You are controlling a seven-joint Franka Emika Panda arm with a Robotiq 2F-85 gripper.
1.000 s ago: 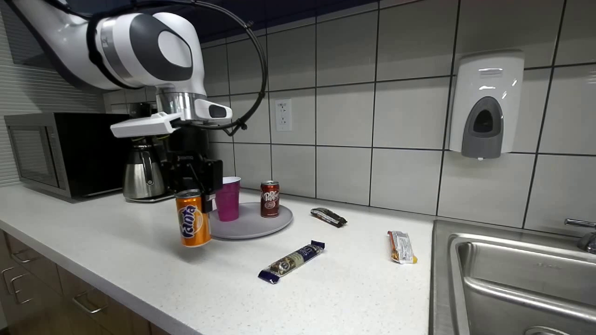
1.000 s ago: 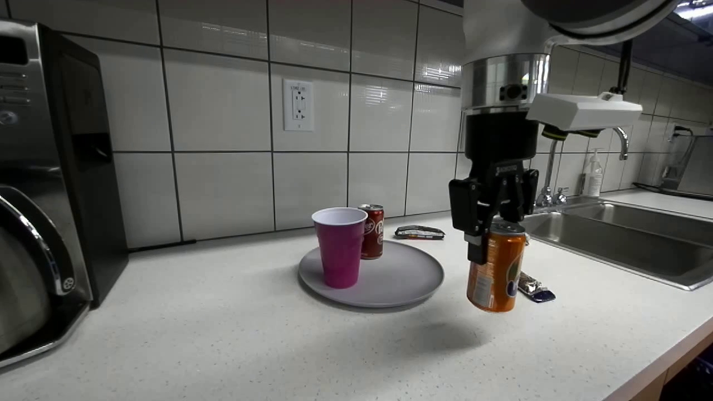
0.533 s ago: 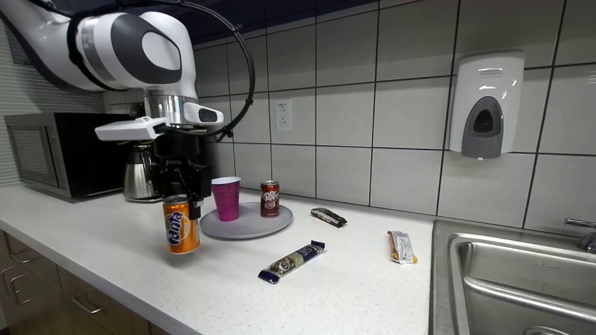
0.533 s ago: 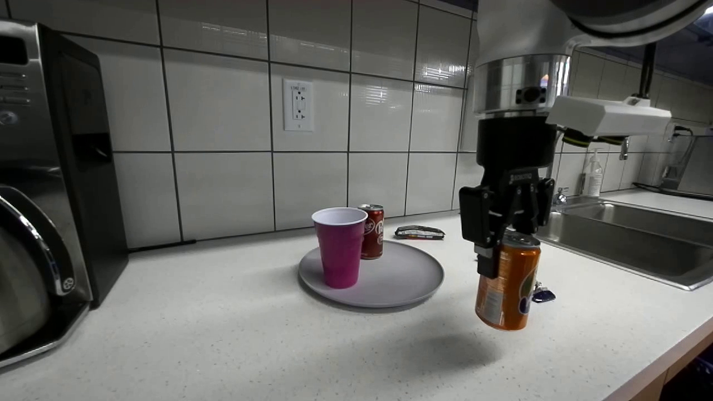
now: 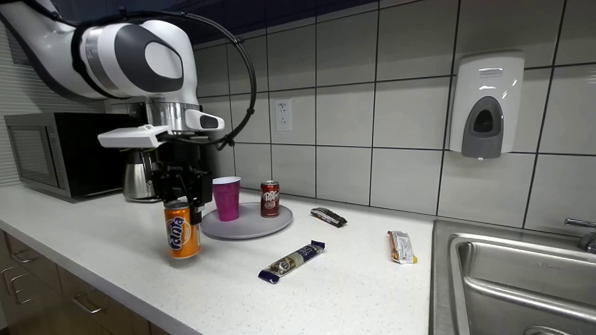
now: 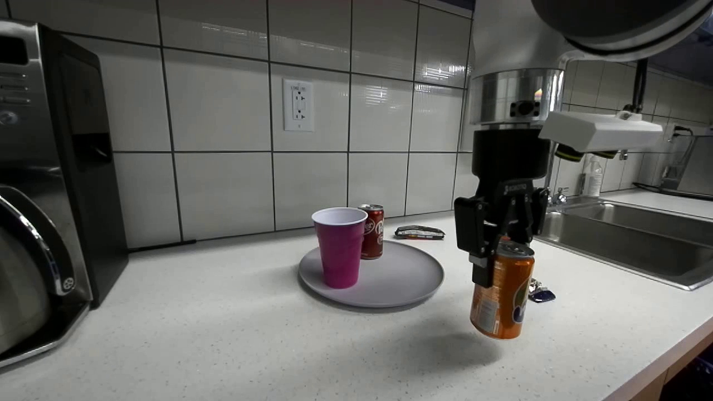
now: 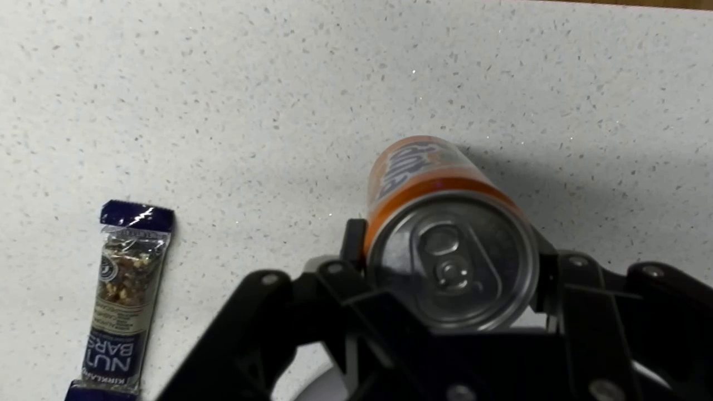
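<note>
My gripper (image 7: 450, 259) is shut on an orange Fanta can (image 5: 182, 232), with one dark finger (image 6: 483, 272) against the can's side near its top. The far finger is mostly hidden by the can in the exterior views. In the wrist view the silver lid and pull tab of the can face the camera between both fingers. The can hangs slightly tilted, low over the white counter, its shadow beside it. Behind it lies a grey plate (image 6: 409, 284) bearing a magenta cup (image 6: 338, 250) and a Dr Pepper can (image 5: 270, 199).
A blue-ended nut bar (image 5: 292, 261) lies in front of the plate. Farther along are a dark wrapped bar (image 5: 328, 217) and a white-and-orange bar (image 5: 402, 247). A steel sink (image 5: 512, 298), a coffee pot (image 5: 138, 179) and a microwave (image 5: 65, 153) border the area.
The Fanta can, still gripped, has come down closer to the counter and moved away from the plate. Plate, cup and bars have stayed where they were.
</note>
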